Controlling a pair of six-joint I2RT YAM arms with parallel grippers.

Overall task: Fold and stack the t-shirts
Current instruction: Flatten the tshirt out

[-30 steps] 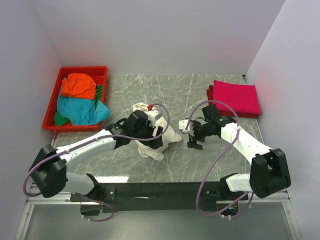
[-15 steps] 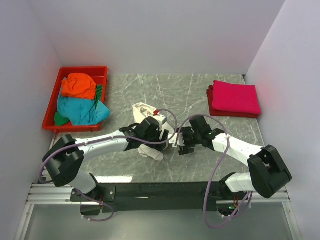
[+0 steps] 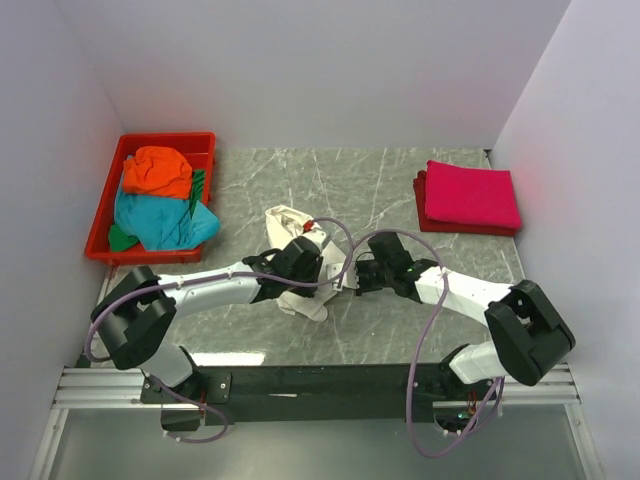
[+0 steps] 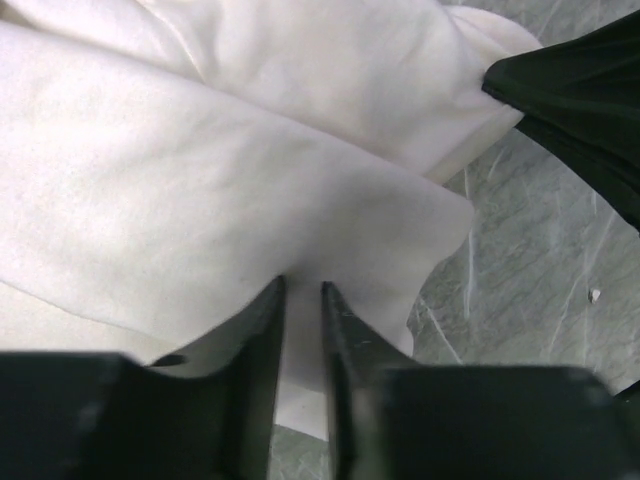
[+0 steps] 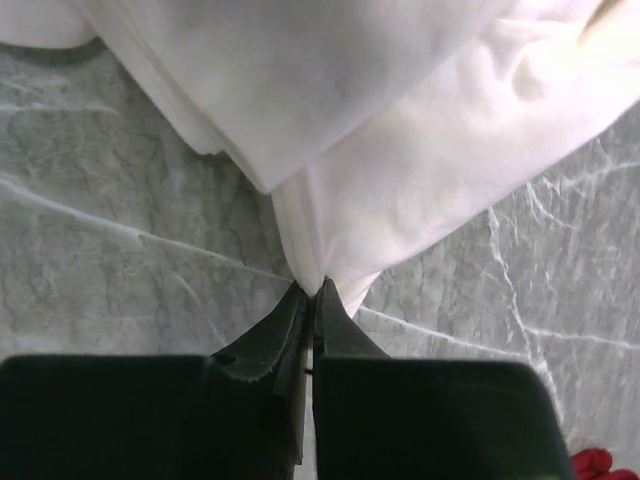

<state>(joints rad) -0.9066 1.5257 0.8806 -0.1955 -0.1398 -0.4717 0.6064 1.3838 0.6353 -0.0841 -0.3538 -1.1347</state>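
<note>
A crumpled cream-white t-shirt [image 3: 287,222] lies mid-table, with both arms meeting over its right edge. In the left wrist view, my left gripper [image 4: 302,288] is closing on a fold of this white cloth [image 4: 200,180], which fills the narrow gap between the fingers. My right gripper [image 5: 314,288] is pinched shut on the shirt's hem [image 5: 300,225], just above the marble. From above, the left gripper [image 3: 325,268] and right gripper [image 3: 352,278] sit nearly side by side. A folded magenta-pink t-shirt [image 3: 470,195] rests on a red one [image 3: 419,188] at the back right.
A red plastic tray [image 3: 104,218] at the back left holds an orange shirt [image 3: 157,170] and a teal one [image 3: 160,222]. The right arm's black body [image 4: 590,110] looms close in the left wrist view. Walls enclose the grey marble table [image 3: 380,330].
Both grippers moved onto the white shirt's right edge and went from open to shut or nearly shut on it. The right arm swung left toward the left gripper. The shirt stayed about the same size.
</note>
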